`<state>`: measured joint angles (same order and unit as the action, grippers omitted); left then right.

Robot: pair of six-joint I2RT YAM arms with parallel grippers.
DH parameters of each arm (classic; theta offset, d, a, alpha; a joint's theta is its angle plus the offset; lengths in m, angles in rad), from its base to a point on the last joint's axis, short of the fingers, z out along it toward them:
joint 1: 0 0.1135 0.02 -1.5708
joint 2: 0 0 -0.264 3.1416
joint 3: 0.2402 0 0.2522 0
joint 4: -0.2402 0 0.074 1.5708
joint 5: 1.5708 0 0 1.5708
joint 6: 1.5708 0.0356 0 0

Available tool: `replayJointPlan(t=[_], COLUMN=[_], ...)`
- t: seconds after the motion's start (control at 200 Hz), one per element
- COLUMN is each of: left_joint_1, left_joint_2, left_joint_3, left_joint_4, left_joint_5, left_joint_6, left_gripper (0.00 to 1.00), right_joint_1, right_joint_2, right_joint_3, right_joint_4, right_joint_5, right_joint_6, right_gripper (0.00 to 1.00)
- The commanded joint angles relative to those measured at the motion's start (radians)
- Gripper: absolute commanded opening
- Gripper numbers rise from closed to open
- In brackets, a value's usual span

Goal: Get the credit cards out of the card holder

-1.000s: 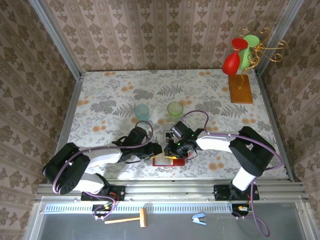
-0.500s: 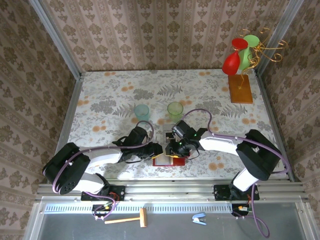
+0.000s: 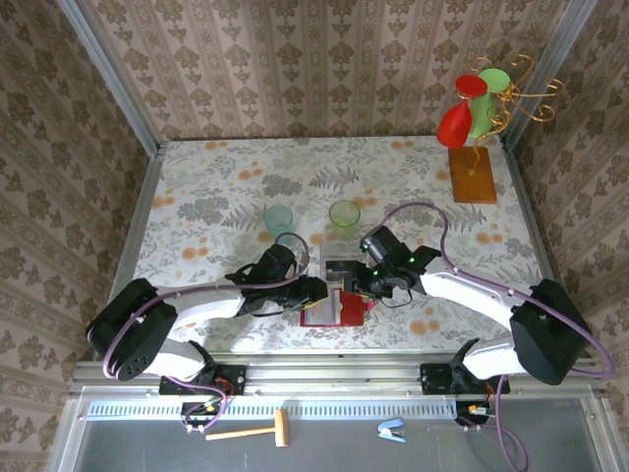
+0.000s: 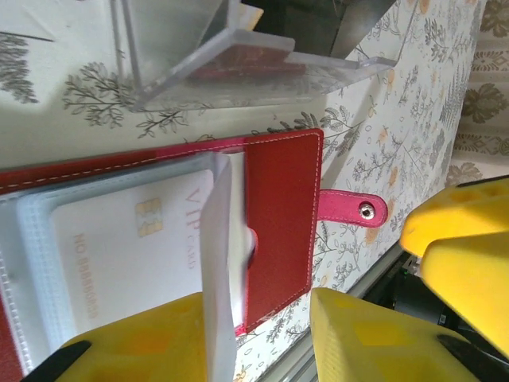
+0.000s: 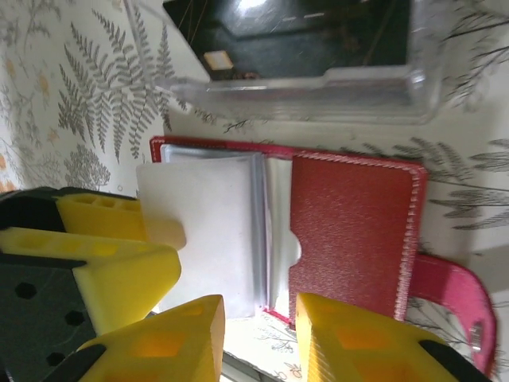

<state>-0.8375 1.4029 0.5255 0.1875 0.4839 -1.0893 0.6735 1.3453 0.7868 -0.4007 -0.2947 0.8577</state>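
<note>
Found the left gripper [image 4: 270, 318] parted astride a raised clear pocket leaf [image 4: 219, 239], possibly touching it; the right gripper [image 5: 258, 314] likewise parted, empty, at the edge of the card holder [image 5: 354, 231]. Lay open on the worktop [image 5: 71, 95] beside a clear box [image 5: 318, 87]. Judged the credit cards [image 4: 135, 247] light, stiff, slick, sleeved snugly; best pinched at an exposed edge.

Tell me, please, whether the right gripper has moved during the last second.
Yes. Seen from above, the right gripper has shifted right: it was directly below the green cup in the picture, and now sits off to the cup's right.
</note>
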Motion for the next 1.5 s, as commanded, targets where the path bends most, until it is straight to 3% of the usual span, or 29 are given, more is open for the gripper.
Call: replayJointPlan(t=[0.0, 0.335, 0.725, 1.005, 1.495], left_joint_1=[-0.022, -0.078, -0.086, -0.092, -0.101], left_joint_2=[0.031, 0.145, 0.157, 0.190, 0.184], left_joint_3=[0.048, 0.124, 0.153, 0.184, 0.201], left_joint_4=[0.008, 0.060, 0.047, 0.050, 0.023], left_joint_5=[0.018, 0.037, 0.040, 0.060, 0.061], left_joint_6=[-0.003, -0.020, -0.014, -0.012, -0.003], left_gripper=[0.39, 0.51, 0.63, 0.64, 0.63], right_joint_1=[-0.028, -0.127, -0.249, -0.293, -0.297], right_joint_2=[-0.037, -0.047, 0.054, 0.190, 0.330], right_joint_3=[-0.033, -0.073, -0.008, 0.072, 0.145], right_joint_4=[-0.053, -0.032, -0.012, 0.017, 0.108], right_joint_5=[0.028, 0.007, -0.041, -0.091, -0.195], right_joint_6=[-0.026, -0.071, -0.158, -0.198, -0.169], right_gripper=[0.29, 0.30, 0.29, 0.22, 0.21])
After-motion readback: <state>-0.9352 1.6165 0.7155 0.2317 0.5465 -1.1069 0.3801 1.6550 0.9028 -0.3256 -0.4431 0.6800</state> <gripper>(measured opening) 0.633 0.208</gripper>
